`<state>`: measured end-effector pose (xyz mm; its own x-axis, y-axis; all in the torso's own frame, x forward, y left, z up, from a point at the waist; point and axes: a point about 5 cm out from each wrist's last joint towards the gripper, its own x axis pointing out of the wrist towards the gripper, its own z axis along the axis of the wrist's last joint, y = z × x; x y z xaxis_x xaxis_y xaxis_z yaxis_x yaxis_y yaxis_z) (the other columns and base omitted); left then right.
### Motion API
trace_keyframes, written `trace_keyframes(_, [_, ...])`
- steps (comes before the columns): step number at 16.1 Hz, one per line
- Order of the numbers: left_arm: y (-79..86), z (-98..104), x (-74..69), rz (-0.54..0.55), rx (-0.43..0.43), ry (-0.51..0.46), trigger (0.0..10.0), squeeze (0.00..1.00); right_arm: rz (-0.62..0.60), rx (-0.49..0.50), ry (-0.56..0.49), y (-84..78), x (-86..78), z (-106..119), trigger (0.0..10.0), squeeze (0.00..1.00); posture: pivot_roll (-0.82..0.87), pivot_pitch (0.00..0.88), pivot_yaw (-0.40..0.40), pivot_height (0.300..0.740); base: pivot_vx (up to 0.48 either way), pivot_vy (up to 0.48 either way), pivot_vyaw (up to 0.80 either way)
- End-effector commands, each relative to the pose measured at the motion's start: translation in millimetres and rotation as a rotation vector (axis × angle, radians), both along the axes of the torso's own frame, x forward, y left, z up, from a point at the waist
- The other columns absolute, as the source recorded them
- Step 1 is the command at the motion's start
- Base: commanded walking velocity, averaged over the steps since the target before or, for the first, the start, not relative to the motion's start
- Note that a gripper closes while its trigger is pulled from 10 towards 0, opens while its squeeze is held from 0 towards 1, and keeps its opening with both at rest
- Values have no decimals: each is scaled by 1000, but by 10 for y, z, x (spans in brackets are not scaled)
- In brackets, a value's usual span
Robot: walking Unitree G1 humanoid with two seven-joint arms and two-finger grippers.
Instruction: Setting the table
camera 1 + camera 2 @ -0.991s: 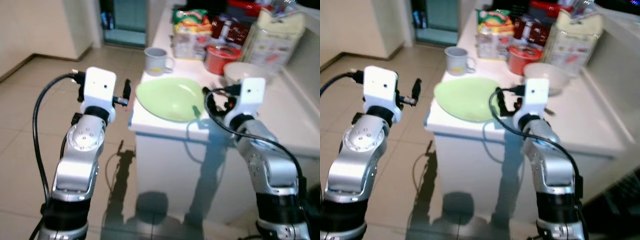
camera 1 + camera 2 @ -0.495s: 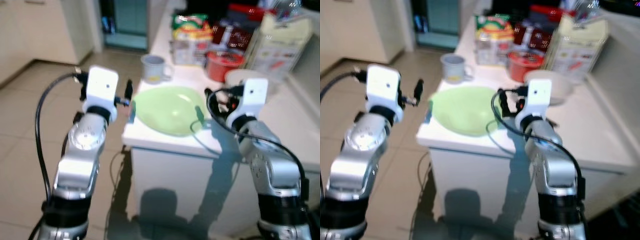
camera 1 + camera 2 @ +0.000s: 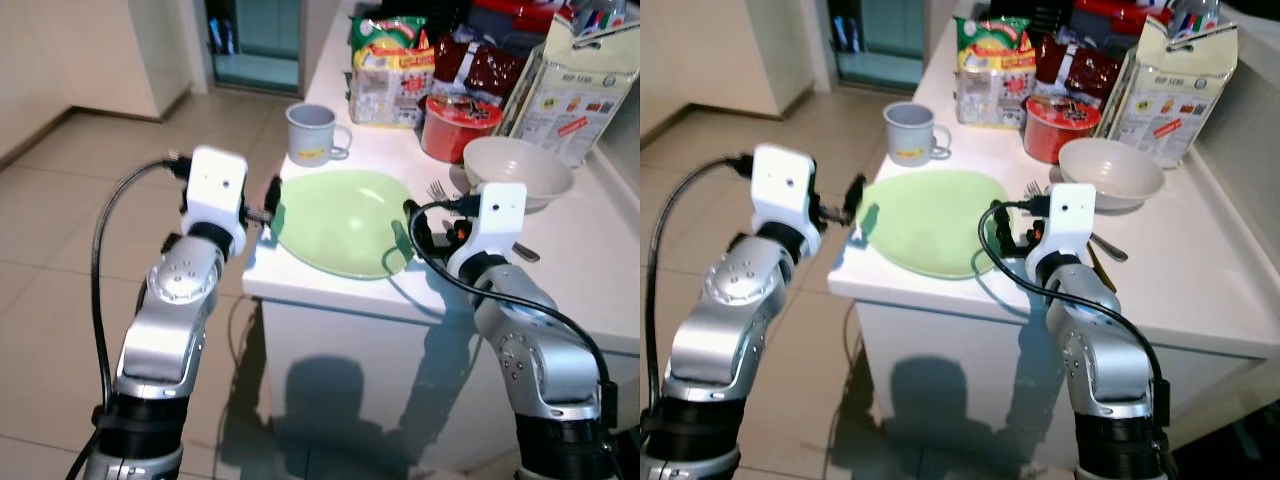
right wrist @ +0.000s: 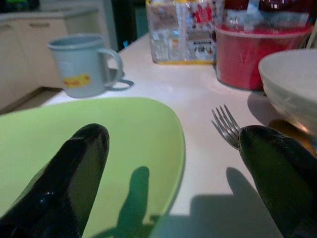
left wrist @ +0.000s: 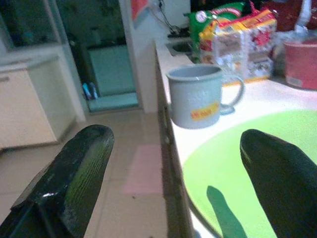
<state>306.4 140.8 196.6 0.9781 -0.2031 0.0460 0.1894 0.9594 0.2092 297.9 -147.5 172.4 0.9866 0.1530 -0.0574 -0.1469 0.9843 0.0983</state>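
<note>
Both arms have closed in on the green plate (image 3: 343, 220) at the counter (image 3: 600, 260) corner since a second ago. Left gripper (image 5: 178, 163) and right gripper (image 4: 171, 163) straddle opposite rims, jaws apart, apparently not touching; the grasp looks imminent.

A round light-green plate (image 3: 344, 220) lies flat at the white counter's (image 3: 600, 270) near corner, apparently empty.

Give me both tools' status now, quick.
Left tool: open, holding nothing, straddling the green plate rim.
Right tool: open, holding nothing, straddling the plate's other edge.
</note>
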Motion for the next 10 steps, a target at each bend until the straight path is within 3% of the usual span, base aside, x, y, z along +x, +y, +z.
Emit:
trace_keyframes(1, [-21,-31,-17,-32,-9,2,10000,0,-23,2,-5,-72,-43,30,10000,0,2,0,-45,740,0,0,0])
trace_keyframes(4, [14,-96,35,-131,-48,43,10000,0,-35,7,5,-117,24,32,10000,0,0,0,-41,740,0,0,0])
trace_keyframes(7, [84,-182,152,-154,-70,82,10000,0,-42,11,3,-133,23,47,10000,0,-15,0,-32,740,0,0,0])
trace_keyframes(10, [93,-289,245,-177,3,113,10000,0,-51,-1,-1,-190,35,69,10000,0,-24,0,-34,740,0,0,0])
